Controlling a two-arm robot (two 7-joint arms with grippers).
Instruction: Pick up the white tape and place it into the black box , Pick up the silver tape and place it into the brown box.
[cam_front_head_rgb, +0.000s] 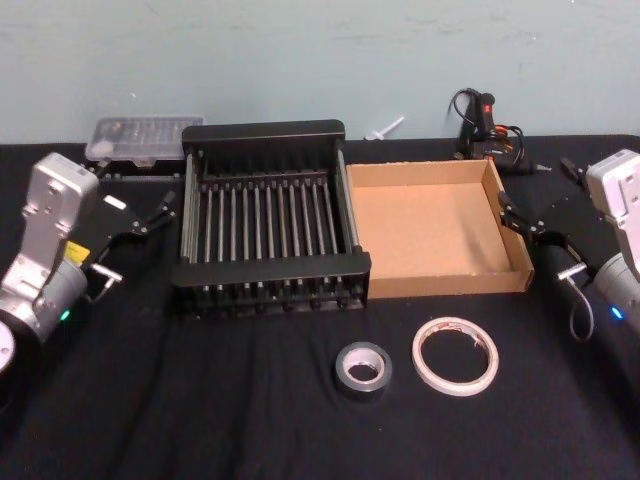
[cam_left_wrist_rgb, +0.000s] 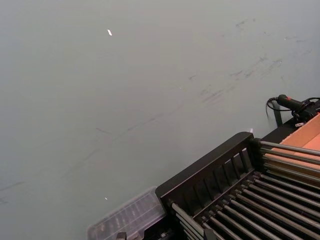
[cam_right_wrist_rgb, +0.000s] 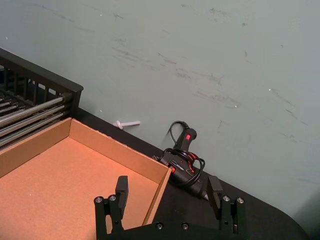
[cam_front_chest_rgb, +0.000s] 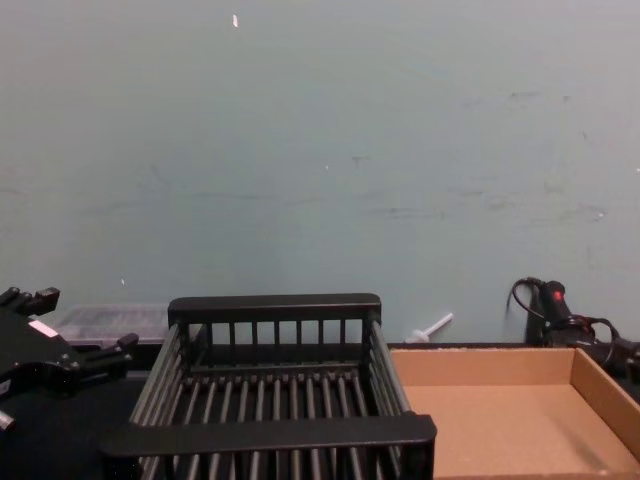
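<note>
Head view: the left gripper (cam_front_head_rgb: 150, 222) hangs spread and empty left of the black box (cam_front_head_rgb: 270, 284), the right gripper (cam_front_head_rgb: 522, 214) spread and empty beside the brown box (cam_front_head_rgb: 437, 282); the silver tape (cam_front_head_rgb: 362, 370) and white tape (cam_front_head_rgb: 455, 356) lie on the table in front. Right wrist view: its fingers (cam_right_wrist_rgb: 121, 189) stand wide apart over the brown box's corner, holding nothing.

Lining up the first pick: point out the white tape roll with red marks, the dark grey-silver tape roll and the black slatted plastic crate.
White tape roll with red marks (cam_front_head_rgb: 487, 372): head view, right side of the ring.
Dark grey-silver tape roll (cam_front_head_rgb: 345, 375): head view, left side of the ring.
Black slatted plastic crate (cam_front_head_rgb: 270, 270): head view, near rim.
</note>
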